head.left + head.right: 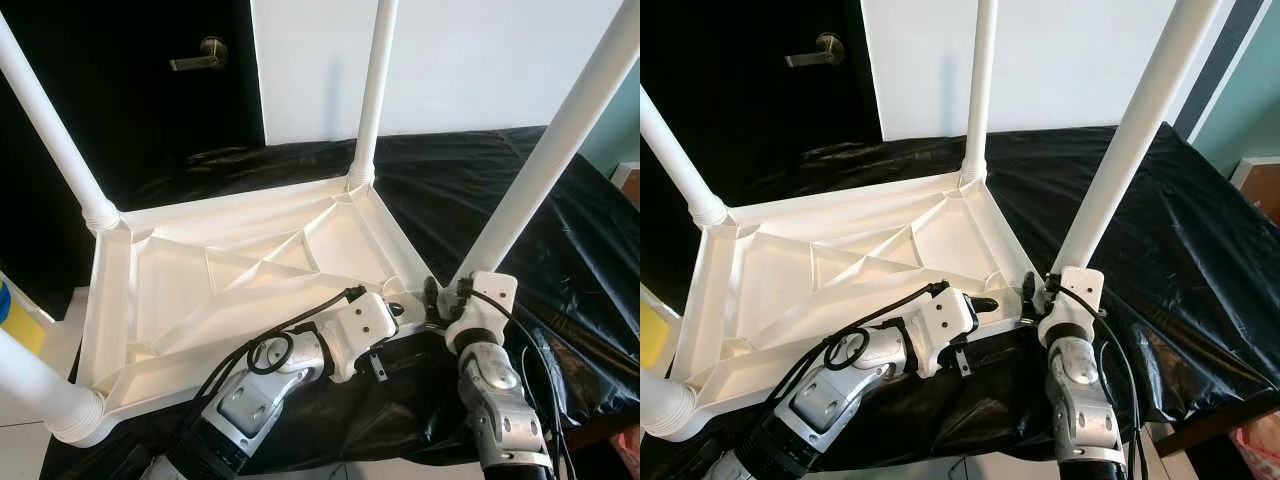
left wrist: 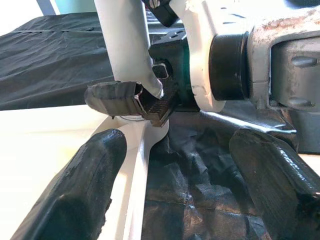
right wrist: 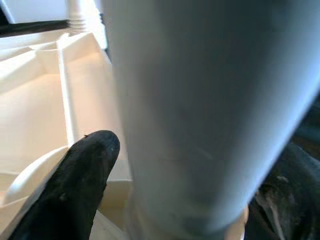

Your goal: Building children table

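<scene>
Three legs up, the fourth not yet in its socket: the table lies upside down on the black-covered worktop. Right gripper fingers straddle the near-right leg at its base, apparently clamped; left gripper fingers sit apart beside that corner. You'll likely find it light, stiff, slick plastic, so grip low by the socket.

Bright daylight, sharp head views; wrist closeups blurry

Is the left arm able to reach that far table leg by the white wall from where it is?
Probably not without moving: the left gripper sits at the near corner, and the upturned tabletop lies between it and the far leg.
</scene>
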Motion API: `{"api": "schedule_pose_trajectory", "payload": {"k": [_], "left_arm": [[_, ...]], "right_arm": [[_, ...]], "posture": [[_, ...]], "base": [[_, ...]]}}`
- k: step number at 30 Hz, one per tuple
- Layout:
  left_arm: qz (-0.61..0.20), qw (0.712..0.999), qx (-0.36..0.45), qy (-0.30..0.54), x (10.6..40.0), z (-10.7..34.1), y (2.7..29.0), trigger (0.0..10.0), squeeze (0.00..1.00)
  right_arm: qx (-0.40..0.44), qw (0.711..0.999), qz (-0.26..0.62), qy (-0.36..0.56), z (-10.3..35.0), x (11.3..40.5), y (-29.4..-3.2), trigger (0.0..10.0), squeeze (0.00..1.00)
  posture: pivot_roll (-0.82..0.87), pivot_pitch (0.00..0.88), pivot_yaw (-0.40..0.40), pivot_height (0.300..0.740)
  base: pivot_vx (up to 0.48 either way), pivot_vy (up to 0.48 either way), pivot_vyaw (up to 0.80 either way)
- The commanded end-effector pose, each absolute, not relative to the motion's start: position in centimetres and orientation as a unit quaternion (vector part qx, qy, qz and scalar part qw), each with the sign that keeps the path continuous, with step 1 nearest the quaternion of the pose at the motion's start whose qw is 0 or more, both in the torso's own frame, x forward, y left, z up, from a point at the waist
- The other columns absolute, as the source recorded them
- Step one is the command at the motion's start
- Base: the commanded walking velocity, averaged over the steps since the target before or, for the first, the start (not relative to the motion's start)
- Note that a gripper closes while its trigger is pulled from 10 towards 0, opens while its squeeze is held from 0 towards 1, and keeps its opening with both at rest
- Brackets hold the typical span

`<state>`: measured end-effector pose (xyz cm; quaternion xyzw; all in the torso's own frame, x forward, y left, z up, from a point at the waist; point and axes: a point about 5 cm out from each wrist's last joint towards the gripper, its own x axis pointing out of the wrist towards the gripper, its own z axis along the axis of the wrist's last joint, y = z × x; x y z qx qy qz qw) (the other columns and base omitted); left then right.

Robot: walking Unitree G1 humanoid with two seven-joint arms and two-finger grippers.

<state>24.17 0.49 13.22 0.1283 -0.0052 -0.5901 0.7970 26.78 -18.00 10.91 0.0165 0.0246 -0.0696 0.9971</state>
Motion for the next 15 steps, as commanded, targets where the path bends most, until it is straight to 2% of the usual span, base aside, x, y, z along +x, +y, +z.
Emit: {"api": "schedule_pose_trajectory", "payload": {"k": [1, 8, 9, 12, 13, 15], "left_arm": [[-0.605, 0.786, 0.129, 0.001, 24.0, 13.0, 0.5, 10.0, 0.00], [-0.605, 0.786, 0.129, 0.000, 24.0, 13.1, 0.4, 10.0, 0.00], [-0.605, 0.786, 0.129, 0.000, 24.0, 13.1, 0.4, 10.0, 0.00], [-0.605, 0.786, 0.129, 0.000, 24.0, 13.1, 0.4, 10.0, 0.00], [-0.605, 0.786, 0.129, -0.001, 24.1, 13.2, 0.4, 10.0, 0.00], [-0.605, 0.786, 0.129, -0.001, 24.1, 13.2, 0.4, 10.0, 0.00]], "right_arm": [[0.022, 0.998, -0.060, 0.016, 11.1, 26.8, -18.4, 10.0, 1.00], [0.002, 1.000, 0.016, -0.009, 11.9, 26.7, -19.9, 10.0, 1.00], [0.001, 0.999, 0.032, -0.012, 12.0, 26.7, -20.2, 10.0, 0.00], [-0.004, 0.998, 0.057, -0.013, 12.1, 26.7, -20.5, 10.0, 0.00], [-0.016, 0.995, 0.095, -0.011, 12.1, 26.7, -20.8, 10.0, 0.00], [-0.016, 0.995, 0.095, -0.011, 12.1, 26.7, -20.8, 10.0, 0.00]], "posture": [[-0.06, 0.000, -0.014, 0.740], [-0.06, 0.000, -0.014, 0.740], [-0.06, 0.000, -0.013, 0.740], [-0.06, 0.000, -0.011, 0.740], [-0.06, 0.000, -0.011, 0.740], [-0.06, 0.000, -0.011, 0.740]], "base": [[0.000, 0.000, 0.00], [0.000, 0.000, 0.00], [0.000, 0.000, 0.00], [0.000, 0.000, 0.00], [0.000, 0.000, 0.00], [0.000, 0.000, 0.00]]}}
